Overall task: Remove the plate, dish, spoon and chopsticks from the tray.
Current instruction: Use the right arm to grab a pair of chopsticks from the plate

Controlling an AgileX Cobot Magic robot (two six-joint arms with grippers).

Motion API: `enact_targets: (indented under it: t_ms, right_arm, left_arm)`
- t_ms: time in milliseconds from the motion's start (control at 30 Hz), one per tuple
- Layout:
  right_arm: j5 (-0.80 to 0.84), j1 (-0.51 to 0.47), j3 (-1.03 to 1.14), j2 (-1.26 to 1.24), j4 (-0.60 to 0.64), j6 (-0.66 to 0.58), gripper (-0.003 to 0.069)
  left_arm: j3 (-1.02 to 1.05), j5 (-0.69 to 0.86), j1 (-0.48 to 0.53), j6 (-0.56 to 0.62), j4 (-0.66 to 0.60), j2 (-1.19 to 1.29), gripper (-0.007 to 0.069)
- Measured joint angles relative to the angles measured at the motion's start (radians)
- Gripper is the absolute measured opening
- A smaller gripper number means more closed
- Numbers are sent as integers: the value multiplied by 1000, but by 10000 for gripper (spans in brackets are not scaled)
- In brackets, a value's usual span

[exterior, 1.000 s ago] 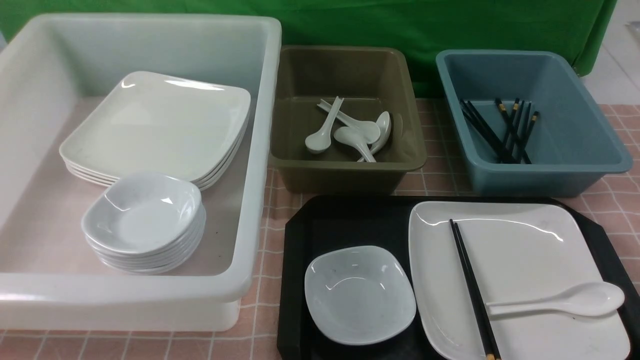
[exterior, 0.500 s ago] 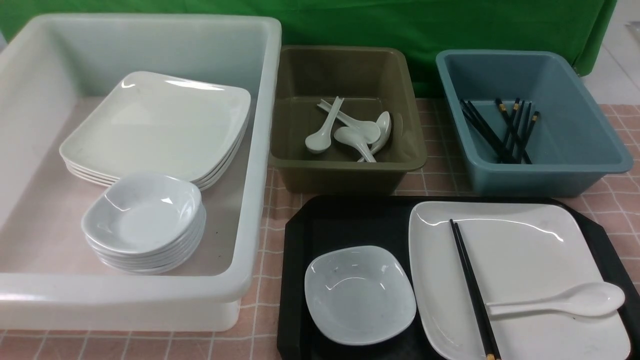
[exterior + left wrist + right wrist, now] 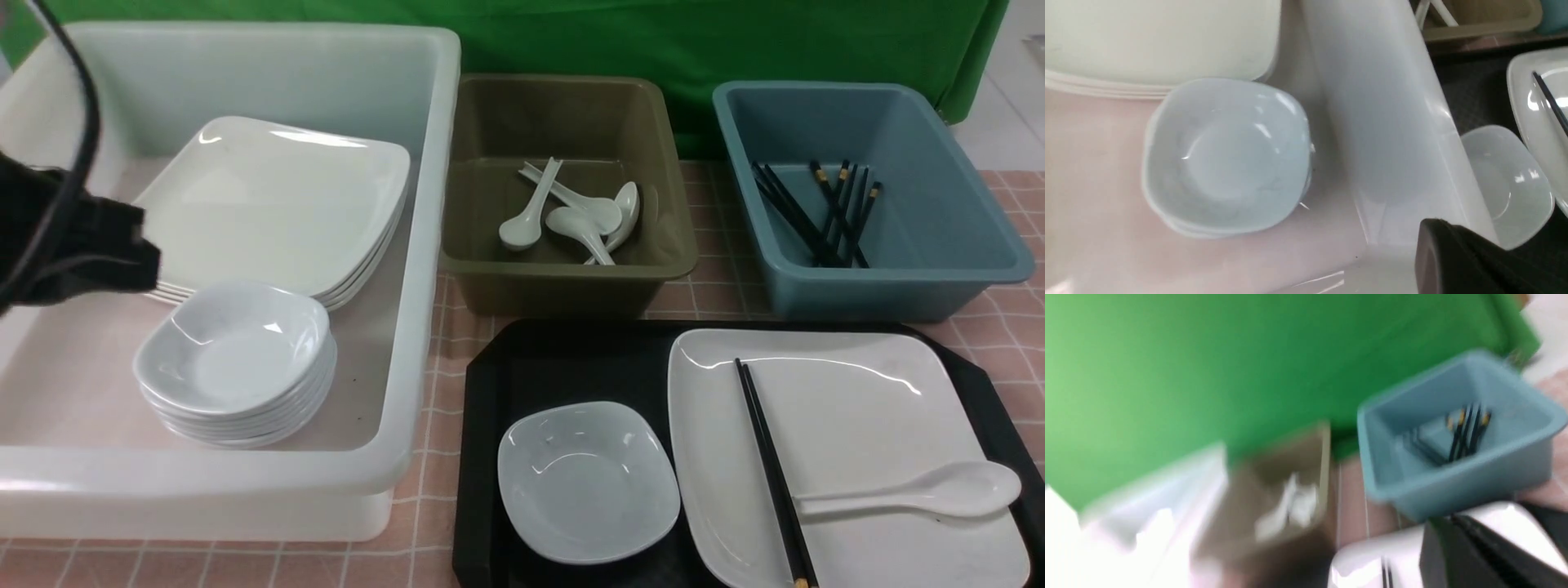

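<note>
The black tray (image 3: 490, 384) lies at the front right. On it the small white dish (image 3: 588, 482) sits left of the large white plate (image 3: 849, 408). The black chopsticks (image 3: 771, 474) and the white spoon (image 3: 922, 490) rest on the plate. My left gripper (image 3: 143, 261) hangs over the white tub's left side, shut and empty, far from the tray. Its wrist view has its fingers (image 3: 1449, 257) pressed together, the dish (image 3: 1506, 183) beyond them. My right gripper (image 3: 1453, 555) is outside the front view. Its blurred wrist view shows it shut and empty above the plate (image 3: 1372, 559).
A big white tub (image 3: 424, 245) at the left holds stacked plates (image 3: 269, 204) and stacked dishes (image 3: 237, 359). An olive tub (image 3: 571, 278) behind the tray holds several spoons. A blue tub (image 3: 890, 286) at the back right holds several chopsticks. A green cloth hangs behind.
My left arm has come into the front view from the left, over the white tub. Everything on the tray lies as before.
</note>
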Motion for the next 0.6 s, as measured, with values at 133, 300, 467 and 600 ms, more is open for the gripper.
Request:
enact_targets:
  t_ms: [133, 300, 467, 600]
  right_arm:
    - [273, 79, -200, 239, -11, -98, 30]
    - [696, 181, -463, 619, -15, -217, 30]
    - [746, 210, -593, 878, -16, -263, 54]
    - [730, 212, -678, 1071, -16, -288, 190]
  left_arm:
    - [0, -21, -161, -20, 34, 64, -12]
    - [-44, -26, -421, -53, 48, 181, -13]
    - [-154, -38, -612, -23, 47, 283, -13]
    - [-245, -57, -725, 57, 44, 360, -13]
